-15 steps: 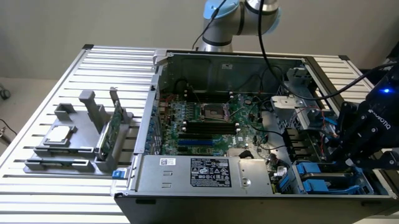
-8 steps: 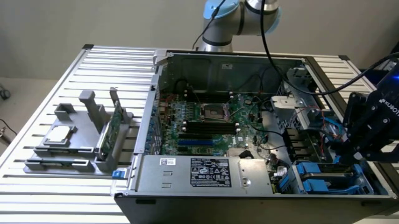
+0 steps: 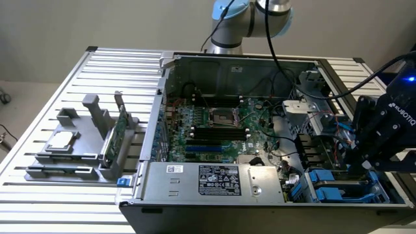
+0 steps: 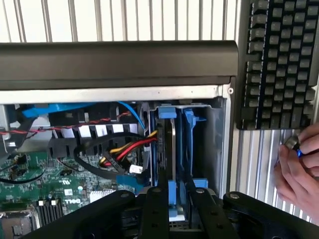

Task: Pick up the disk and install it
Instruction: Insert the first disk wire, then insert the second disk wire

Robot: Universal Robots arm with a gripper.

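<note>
The black two-fingered gripper (image 3: 364, 163) hangs at the exterior view's right, low over the drive bay corner of the open grey computer case (image 3: 227, 66). In the wrist view the gripper (image 4: 172, 199) has its fingers drawn in narrow on either side of the blue plastic carrier, above the flat silver-grey disk (image 4: 172, 144) that stands on edge in the bay. I judge no disk is held.

To do this step well, the disk should stay square to the blue guide rails (image 4: 192, 124) on either side of it and go straight down; any tilt would likely jam the carrier against the bay wall. The bundle of red, yellow and black cables (image 4: 124, 149) lies just beside the slot in the middle of the wrist frame and should be kept clear of the carrier's edge.

Inside the case: a green motherboard (image 3: 215, 129) at the centre of the exterior frame, a silver power supply box with a black label (image 3: 217, 180) at lower centre, and blue drive carriers (image 3: 328, 185) at lower right. A grey holder (image 3: 78, 146) at the left carries a small square silver chip (image 3: 62, 140) and a thin green circuit card (image 3: 122, 129) standing upright. At the right of the wrist frame sit a black keyboard (image 4: 279, 64) and a person's hand (image 4: 299, 164).
</note>
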